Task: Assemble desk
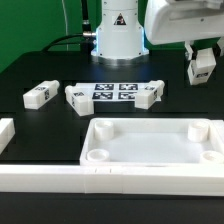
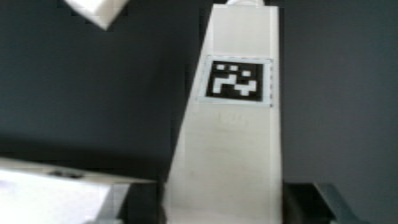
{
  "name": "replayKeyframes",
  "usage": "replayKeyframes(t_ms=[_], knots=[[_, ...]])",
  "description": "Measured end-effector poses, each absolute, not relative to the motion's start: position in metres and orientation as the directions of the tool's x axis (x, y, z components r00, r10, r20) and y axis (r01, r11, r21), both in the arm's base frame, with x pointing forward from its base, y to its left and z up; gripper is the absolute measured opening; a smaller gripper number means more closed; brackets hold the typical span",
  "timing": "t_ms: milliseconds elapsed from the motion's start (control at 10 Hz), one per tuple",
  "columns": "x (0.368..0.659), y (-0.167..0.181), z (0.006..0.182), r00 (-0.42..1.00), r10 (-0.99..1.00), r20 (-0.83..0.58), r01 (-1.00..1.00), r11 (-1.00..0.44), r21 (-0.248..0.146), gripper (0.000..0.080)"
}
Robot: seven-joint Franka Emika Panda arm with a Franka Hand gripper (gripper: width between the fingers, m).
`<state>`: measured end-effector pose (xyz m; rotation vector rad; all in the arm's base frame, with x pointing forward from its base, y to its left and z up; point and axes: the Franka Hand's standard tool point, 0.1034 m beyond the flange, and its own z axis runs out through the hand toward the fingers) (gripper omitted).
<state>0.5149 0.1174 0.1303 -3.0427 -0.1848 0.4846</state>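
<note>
The desk top [image 1: 150, 124], a white tray with a raised rim and round corner sockets, lies at the front middle of the exterior view. My gripper [image 1: 203, 52] hangs at the exterior view's upper right, above the table and behind the top's far right corner. It is shut on a white square leg [image 1: 201, 69] with a black-and-white tag. In the wrist view that leg [image 2: 233, 110] runs out from between my dark fingers [image 2: 146, 205], with my gripper [image 2: 228, 208] closed on its sides. Three more legs [image 1: 40, 94] [image 1: 76, 98] [image 1: 149, 95] lie on the table behind the top.
The marker board [image 1: 112, 91] lies between two of the loose legs. Long white border rails run along the front [image 1: 100, 186] and the exterior view's left [image 1: 5, 135]. The robot base [image 1: 118, 35] stands at the back. A white edge [image 2: 54, 190] shows in the wrist view.
</note>
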Motion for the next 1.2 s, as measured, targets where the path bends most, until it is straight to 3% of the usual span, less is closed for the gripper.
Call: replayKeyframes(t_ms=[100,400,500,700,1000,1200], knots=[[0.515,0.116,0.131,0.961,0.124,-0.245,0.11,-0.991,-0.071,0.0298],[0.553,0.115,0.161,0.989,0.15,-0.012,0.149,-0.986,-0.072,0.0298],[0.565,0.116,0.163,0.982,0.139,0.13,0.149,-0.986,-0.068,0.0298],[0.56,0.113,0.158,0.962,0.137,0.236,0.155,-0.986,-0.059,0.0298],[0.59,0.099,0.177,0.929,0.227,0.292,0.244,-0.97,-0.022,0.0298],[0.596,0.103,0.18,0.916,0.264,0.301,0.277,-0.961,0.0,0.0298]])
